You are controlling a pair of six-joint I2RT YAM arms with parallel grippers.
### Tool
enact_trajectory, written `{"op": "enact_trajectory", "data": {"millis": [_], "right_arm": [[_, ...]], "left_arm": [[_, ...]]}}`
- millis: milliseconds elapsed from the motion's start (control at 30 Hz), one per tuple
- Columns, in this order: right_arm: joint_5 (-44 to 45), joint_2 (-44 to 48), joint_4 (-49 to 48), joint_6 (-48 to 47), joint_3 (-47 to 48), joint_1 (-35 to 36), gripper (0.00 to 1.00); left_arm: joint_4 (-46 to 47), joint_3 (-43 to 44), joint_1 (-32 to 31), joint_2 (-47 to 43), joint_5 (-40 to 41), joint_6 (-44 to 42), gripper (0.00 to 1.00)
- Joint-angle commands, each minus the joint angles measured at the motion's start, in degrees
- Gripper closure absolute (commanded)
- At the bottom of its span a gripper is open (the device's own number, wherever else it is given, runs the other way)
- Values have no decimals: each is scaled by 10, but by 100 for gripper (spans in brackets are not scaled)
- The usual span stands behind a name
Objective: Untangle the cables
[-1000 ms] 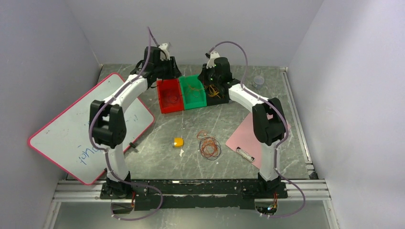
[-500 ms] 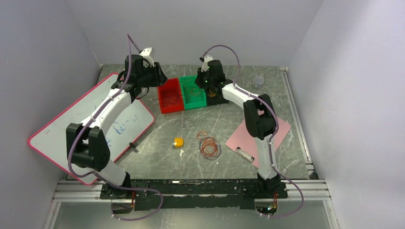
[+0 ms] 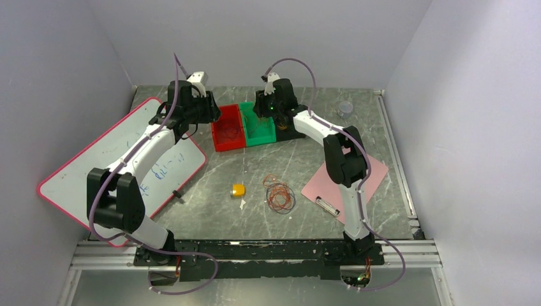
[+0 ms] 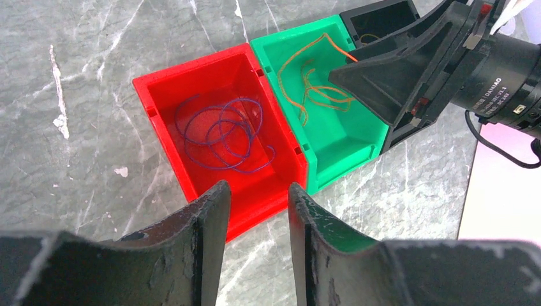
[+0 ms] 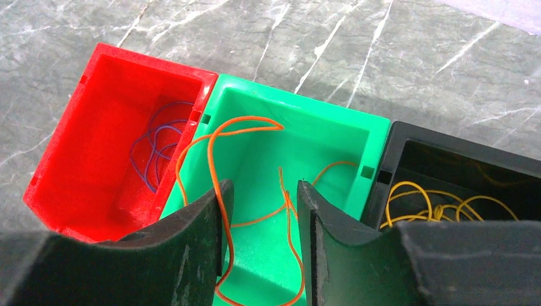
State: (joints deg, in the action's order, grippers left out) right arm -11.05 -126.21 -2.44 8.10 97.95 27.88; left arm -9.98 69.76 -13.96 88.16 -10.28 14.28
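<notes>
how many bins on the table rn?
3, in a row at the table's far end: red bin left, green bin middle, black bin right. None seems hidden.

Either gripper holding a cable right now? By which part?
Nothing is held. The left gripper is open and empty. The right gripper is open above the green plastic bin; the thin orange cable looks loose inside it, not pinched.

Grey marble-patterned worktop. Pink-framed whiteboard with blue scribbles, skewed, at left edge. Red plastic bin, green plastic bin and black plastic bin touching in row near far edge. Small yellow block mid-worktop. Pink clipboard toward right edge. Clear round lid in far right corner.
</notes>
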Motion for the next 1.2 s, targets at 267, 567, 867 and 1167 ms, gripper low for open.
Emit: {"op": "enact_trajectory", "data": {"millis": [267,567,867,1167], "right_arm": [[-28,41,-16,-23,-12,1,42],[-110,68,-90,-24,-66,1,34],[-53,54,-55,-11,-45,1,64],[-58,78,-51,-40,-62,13,54]], "left_arm": [[30,-6,10,-13,-6,-5,57],[29,-6,16,-15,-10,-4,57],[27,-7,19,-19,-14,-2,58],[25,-6,21,-19,-17,0,59]]}}
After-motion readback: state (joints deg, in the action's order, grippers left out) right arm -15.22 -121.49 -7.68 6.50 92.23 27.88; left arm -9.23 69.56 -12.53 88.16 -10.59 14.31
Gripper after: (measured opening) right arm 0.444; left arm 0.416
